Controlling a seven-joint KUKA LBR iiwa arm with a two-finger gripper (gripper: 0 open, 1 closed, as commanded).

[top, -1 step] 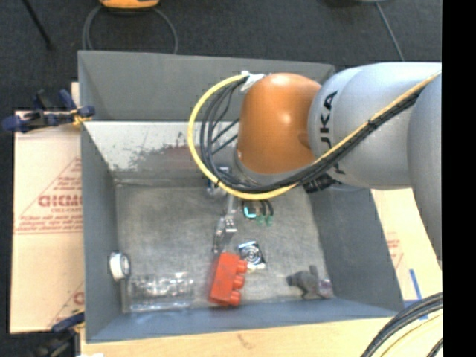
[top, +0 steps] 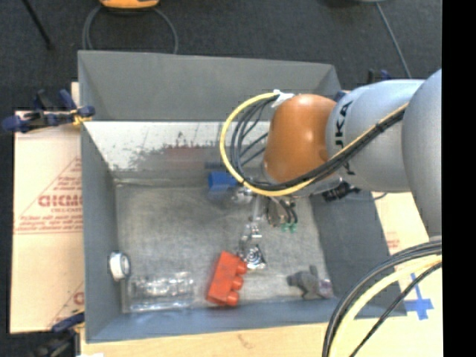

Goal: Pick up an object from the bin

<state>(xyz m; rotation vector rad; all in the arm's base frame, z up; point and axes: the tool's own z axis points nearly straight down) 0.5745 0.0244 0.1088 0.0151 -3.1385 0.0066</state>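
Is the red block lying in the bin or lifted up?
Lying in the bin. The red block rests on its floor near the front wall; the gripper is beside the block's upper right corner.

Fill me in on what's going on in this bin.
A KUKA arm reaches in from the right. Its hand sits low over the floor of the grey metal bin, right beside the upper corner of a red plastic block near the front wall. Whether it grips anything cannot be made out. A clear plastic container with a white end lies front left, a small grey lump front right, and a small blue block by the back wall.
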